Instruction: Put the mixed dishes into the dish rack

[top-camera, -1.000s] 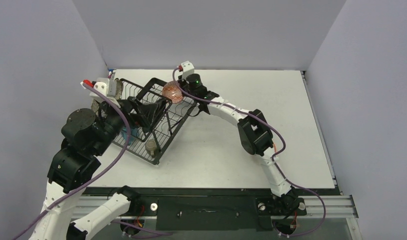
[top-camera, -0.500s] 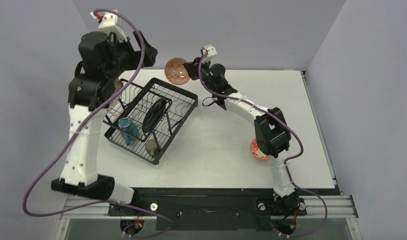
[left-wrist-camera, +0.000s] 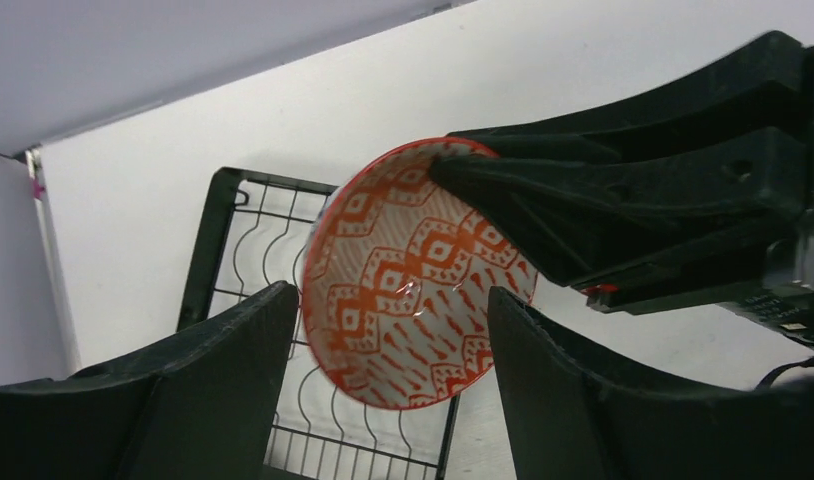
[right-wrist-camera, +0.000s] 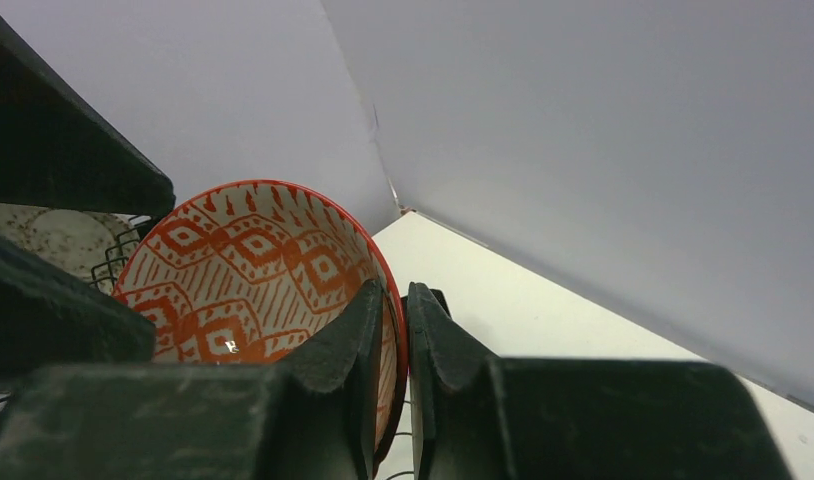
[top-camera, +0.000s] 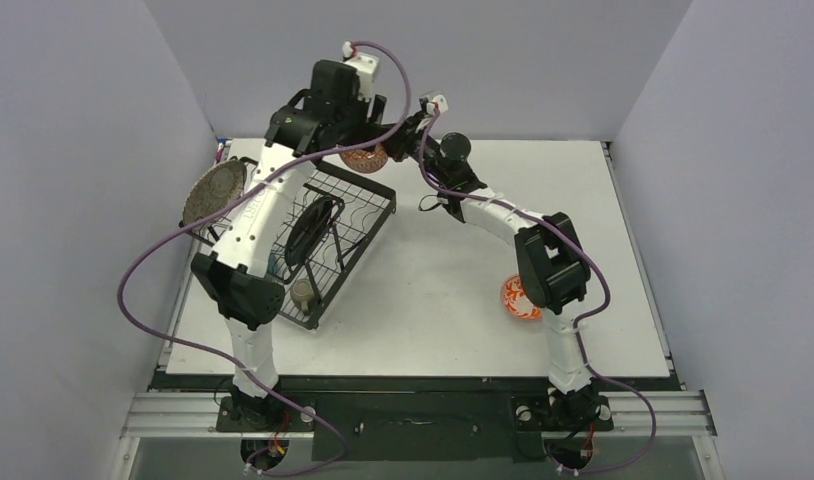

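Observation:
My right gripper (top-camera: 391,150) is shut on the rim of a red-orange-and-white patterned bowl (top-camera: 364,157) and holds it in the air above the far corner of the black wire dish rack (top-camera: 368,215). In the right wrist view the gripper (right-wrist-camera: 401,310) pinches the bowl (right-wrist-camera: 253,265) at its rim. My left gripper (top-camera: 361,128) is open right at this bowl. In the left wrist view the bowl (left-wrist-camera: 413,270) shows between the spread fingers of the left gripper (left-wrist-camera: 393,300), with the right-hand finger overlapping its edge. The second patterned bowl (top-camera: 520,298) lies on the table.
In the rack stand a glossy black plate (top-camera: 313,228) and a small olive-green cup (top-camera: 303,291). A speckled grey plate (top-camera: 211,192) leans at the rack's left end. The left arm hides the light-blue mug. Grey walls close in on three sides.
My left arm has come down and swung right, from the rack's left side to the bowl. My right gripper has lifted the bowl off the rack's far edge and moved it slightly right.

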`<state>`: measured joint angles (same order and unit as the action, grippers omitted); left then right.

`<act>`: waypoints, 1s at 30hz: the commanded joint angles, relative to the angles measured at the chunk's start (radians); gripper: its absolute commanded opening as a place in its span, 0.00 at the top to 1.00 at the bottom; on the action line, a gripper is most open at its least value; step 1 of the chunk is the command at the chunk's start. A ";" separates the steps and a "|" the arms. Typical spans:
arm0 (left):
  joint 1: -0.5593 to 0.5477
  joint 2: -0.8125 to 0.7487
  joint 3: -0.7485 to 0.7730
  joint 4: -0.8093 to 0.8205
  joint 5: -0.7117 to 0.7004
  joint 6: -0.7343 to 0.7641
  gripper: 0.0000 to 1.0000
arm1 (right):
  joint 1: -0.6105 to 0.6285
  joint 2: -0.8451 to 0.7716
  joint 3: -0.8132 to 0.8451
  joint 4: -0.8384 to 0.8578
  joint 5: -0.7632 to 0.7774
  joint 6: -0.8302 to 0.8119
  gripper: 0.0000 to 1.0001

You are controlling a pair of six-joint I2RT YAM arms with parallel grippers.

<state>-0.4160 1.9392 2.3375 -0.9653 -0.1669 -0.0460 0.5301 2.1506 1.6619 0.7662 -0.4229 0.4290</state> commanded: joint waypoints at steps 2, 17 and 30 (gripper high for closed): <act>-0.053 0.041 0.089 0.020 -0.220 0.099 0.39 | 0.004 -0.112 -0.024 0.169 -0.042 0.019 1.00; -0.045 0.092 0.106 0.000 -0.261 0.104 0.60 | 0.033 -0.116 -0.041 0.199 -0.057 0.003 1.00; -0.048 0.113 0.074 0.022 -0.356 0.137 0.81 | 0.048 -0.105 -0.032 0.235 -0.049 0.027 1.00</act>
<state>-0.4774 2.0331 2.4023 -0.9844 -0.4431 0.0906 0.5632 2.1334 1.6043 0.8352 -0.4488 0.4324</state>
